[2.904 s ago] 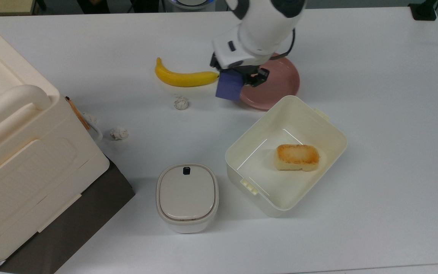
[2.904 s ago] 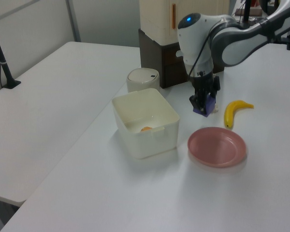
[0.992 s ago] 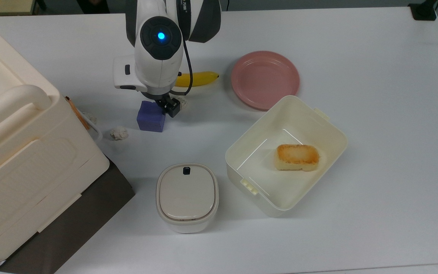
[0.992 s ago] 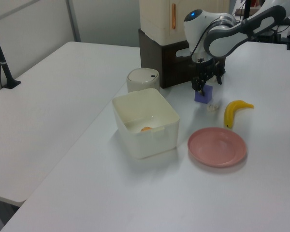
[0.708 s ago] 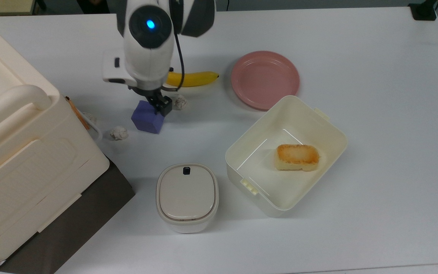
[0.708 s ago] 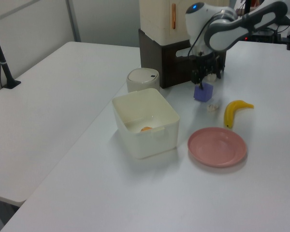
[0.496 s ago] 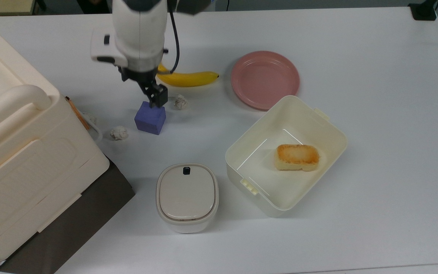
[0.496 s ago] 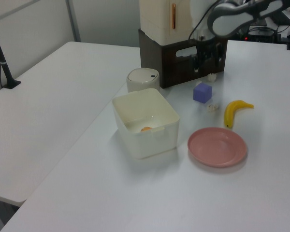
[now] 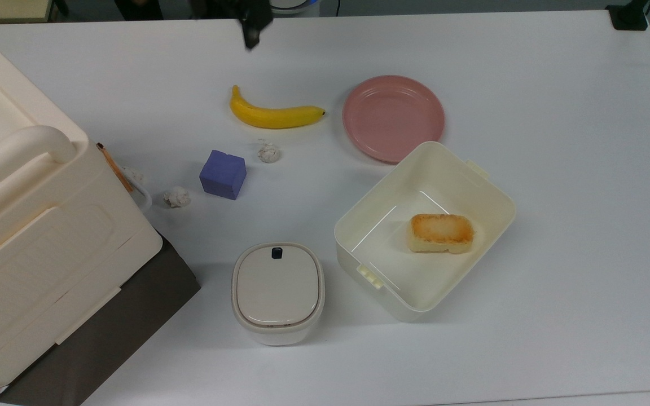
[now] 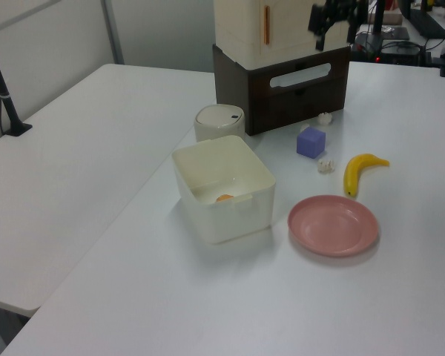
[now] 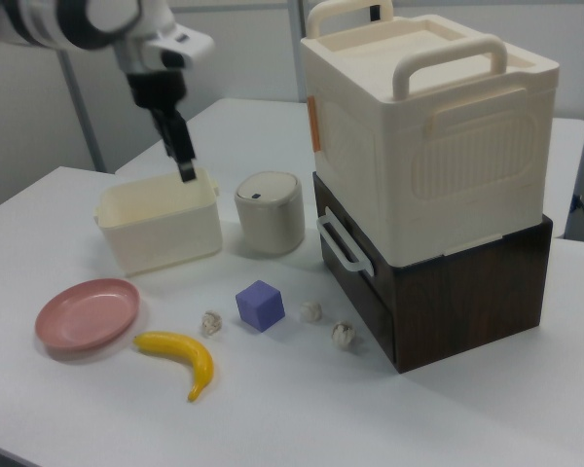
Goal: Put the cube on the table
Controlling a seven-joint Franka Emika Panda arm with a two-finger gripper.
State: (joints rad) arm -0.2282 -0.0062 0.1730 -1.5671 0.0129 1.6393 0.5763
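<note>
The blue-purple cube [image 9: 223, 174] sits flat on the white worktop [image 9: 556, 141] left of centre in the top view, between two crumpled paper balls and below the banana [image 9: 275, 114]. The hand [image 11: 180, 148] hangs high at the right view's upper left, well apart from the cube, holding nothing; its fingers are fully parted.

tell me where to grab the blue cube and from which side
Grip the cube across two opposite upright faces, coming straight down from above. It sits flat on the table with its top face clear, and crumpled balls lie close beside it, so a side approach would likely bump them.
</note>
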